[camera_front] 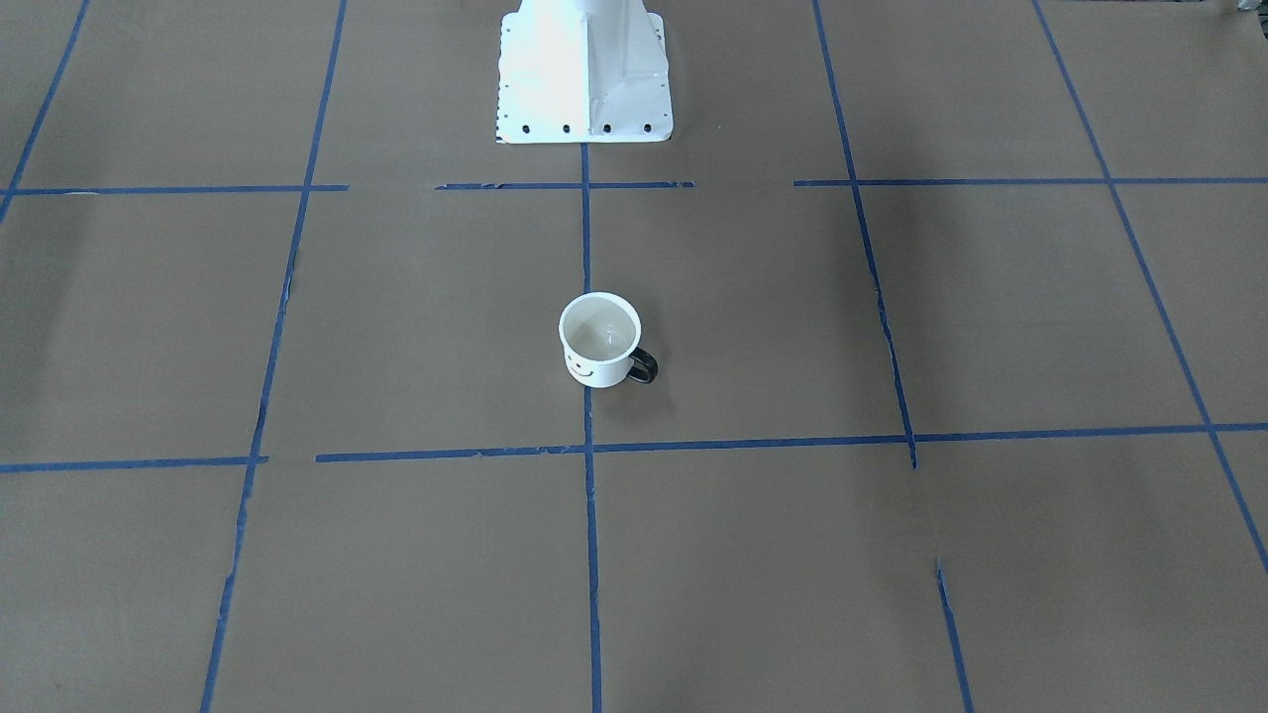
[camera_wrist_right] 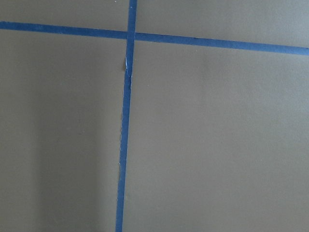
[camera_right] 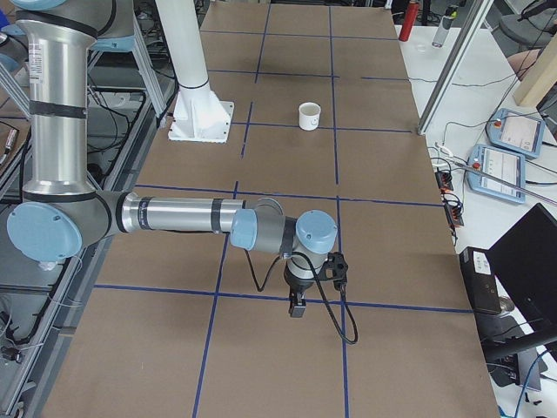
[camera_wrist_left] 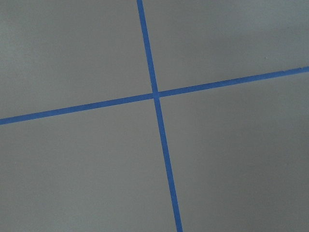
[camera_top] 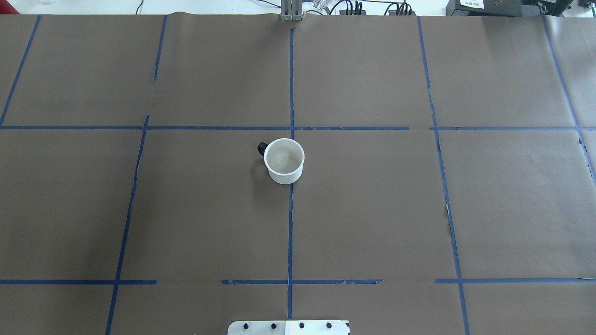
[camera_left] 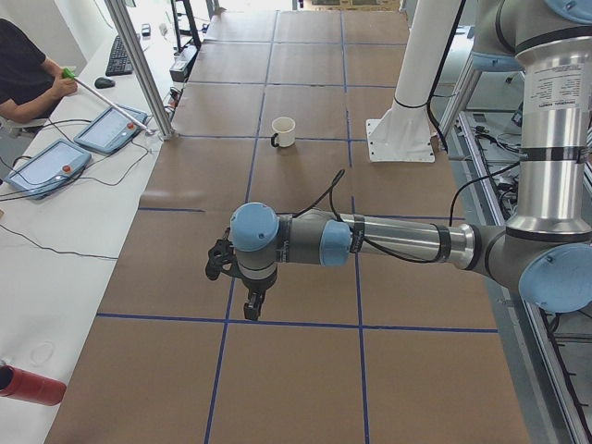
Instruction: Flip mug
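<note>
The mug (camera_front: 599, 342) stands upright, mouth up, on the brown paper near the table's middle. It is white, with a smiley face on the side away from me and a black handle towards my left. It also shows in the overhead view (camera_top: 284, 163) and in both side views (camera_left: 283, 131) (camera_right: 309, 116). My left gripper (camera_left: 252, 310) hangs well above the table's left end, far from the mug. My right gripper (camera_right: 297, 306) hangs well above the right end. I cannot tell whether either is open or shut. Both wrist views show only paper and tape.
A white post stands at the table's near edge behind the mug. Blue tape lines (camera_top: 290, 223) grid the paper. An operator (camera_left: 23, 69), teach pendants (camera_left: 109, 129) and a metal post (camera_left: 139, 65) are along the far side. A red cylinder (camera_left: 28, 384) stands there too.
</note>
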